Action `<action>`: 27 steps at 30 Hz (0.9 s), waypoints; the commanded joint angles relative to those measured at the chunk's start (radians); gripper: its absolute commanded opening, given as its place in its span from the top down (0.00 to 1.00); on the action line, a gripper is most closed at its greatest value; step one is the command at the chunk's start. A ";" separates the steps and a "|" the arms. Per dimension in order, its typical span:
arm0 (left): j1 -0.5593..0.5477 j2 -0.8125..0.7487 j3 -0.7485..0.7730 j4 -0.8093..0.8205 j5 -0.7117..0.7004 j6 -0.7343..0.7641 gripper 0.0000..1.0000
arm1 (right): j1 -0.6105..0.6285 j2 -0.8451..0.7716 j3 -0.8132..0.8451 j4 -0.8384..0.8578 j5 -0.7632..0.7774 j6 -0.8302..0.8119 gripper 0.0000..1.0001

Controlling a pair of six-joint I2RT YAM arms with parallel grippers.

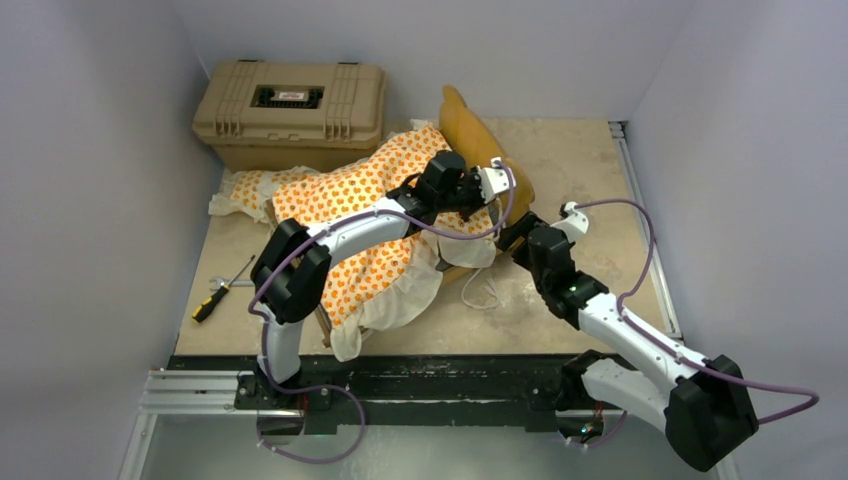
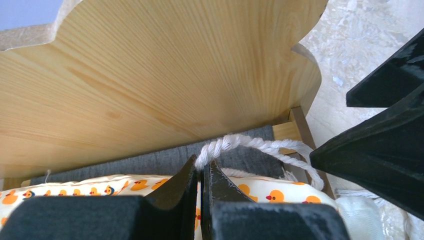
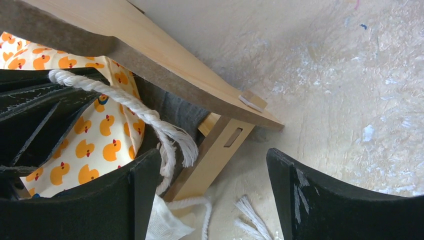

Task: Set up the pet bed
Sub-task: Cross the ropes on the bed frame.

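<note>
- Top view: the light-wood pet bed frame with scalloped headboard [image 1: 472, 132] stands level on the pale speckled tabletop [image 1: 585, 170].
- The orange-patterned white-ruffled mattress cushion [image 1: 350, 195] drapes from the frame toward the near left and is only partly on it, so I judge the bed not yet set up.
- The tan ribbed plastic hard case [image 1: 290, 105] sits just behind the frame's left part by the back wall. The yellow-and-black-handled screwdriver [image 1: 220, 298] lies far to the frame's near left. Neither is touched.
- Both arms meet at the frame's near corner.
- Left wrist view: the left jaws are fully closed, pinching a white twisted cotton cord [image 2: 240, 144] just below the frame's headboard.
- The cord is likely a cushion tie, held to drag the cushion onto the frame's grey woven fabric base [image 2: 150, 162].
- The headboard is smooth grained pine with a wavy cut edge. The cushion is soft, with a small duck print.
- Right wrist view: the right jaws are spread wide with nothing between them, just beside the frame's slotted wooden corner post [image 3: 220, 150], with bare tabletop beneath.
- They are probably waiting to take the cord or steady the frame.
- The cord is limp and its end is frayed.
</note>
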 commanded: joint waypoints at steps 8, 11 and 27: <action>0.001 0.003 0.016 0.025 0.054 -0.046 1.00 | -0.010 0.077 -0.003 0.096 -0.020 -0.032 0.18; 0.000 0.004 0.014 0.023 0.055 -0.046 1.00 | -0.014 0.118 -0.007 0.080 -0.003 -0.007 0.18; 0.001 0.010 -0.020 0.038 0.091 -0.059 1.00 | -0.014 0.298 0.016 0.084 0.132 0.079 0.16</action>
